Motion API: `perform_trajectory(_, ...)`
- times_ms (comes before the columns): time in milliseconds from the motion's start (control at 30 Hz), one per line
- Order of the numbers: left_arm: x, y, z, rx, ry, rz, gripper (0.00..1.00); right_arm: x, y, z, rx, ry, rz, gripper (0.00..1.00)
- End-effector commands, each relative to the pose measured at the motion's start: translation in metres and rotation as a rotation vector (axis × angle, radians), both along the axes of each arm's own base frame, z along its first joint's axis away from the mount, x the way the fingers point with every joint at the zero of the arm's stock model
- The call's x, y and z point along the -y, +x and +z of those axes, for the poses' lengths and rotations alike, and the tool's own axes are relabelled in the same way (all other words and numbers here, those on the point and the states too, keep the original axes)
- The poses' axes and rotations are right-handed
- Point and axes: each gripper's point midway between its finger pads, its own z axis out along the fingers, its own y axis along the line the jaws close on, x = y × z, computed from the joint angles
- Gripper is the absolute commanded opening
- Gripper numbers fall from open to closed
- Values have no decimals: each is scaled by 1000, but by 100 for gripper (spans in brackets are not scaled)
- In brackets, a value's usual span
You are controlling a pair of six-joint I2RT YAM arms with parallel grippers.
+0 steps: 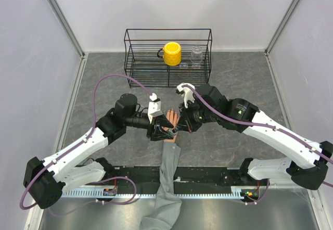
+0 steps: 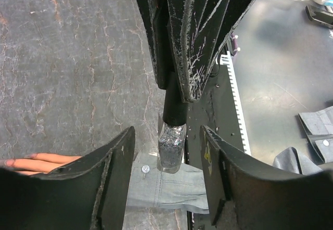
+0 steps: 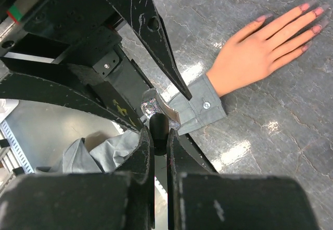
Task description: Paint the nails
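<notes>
The peach mannequin hand [image 1: 171,119] lies flat on the table, fingers pointing away, with its grey sleeve [image 1: 169,170] trailing toward the near edge. Its pinkish nails [image 3: 314,10] show in the right wrist view; the hand also shows in the left wrist view [image 2: 39,162]. My right gripper [image 3: 158,136] is shut on the black cap [image 3: 158,128] of a silver glitter polish bottle [image 2: 171,147], held high above the table. My left gripper [image 2: 166,136] is open, a jaw on each side of the bottle with gaps showing.
A black wire rack [image 1: 167,58] stands at the back with a yellow cup [image 1: 172,53] and a clear glass jar [image 1: 196,54] in it. A black rail [image 1: 208,175] runs along the near edge. White walls close in both sides.
</notes>
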Motion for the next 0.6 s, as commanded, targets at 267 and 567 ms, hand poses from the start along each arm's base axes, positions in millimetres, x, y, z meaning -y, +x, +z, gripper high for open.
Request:
perform_trajectory(267, 4, 0, 16, 64, -47, -24, 54, -12, 4, 36, 43, 107, -3, 0)
perform_trajectory(567, 3, 0, 21, 78, -54, -19, 8, -14, 6, 36, 40, 106, -7, 0)
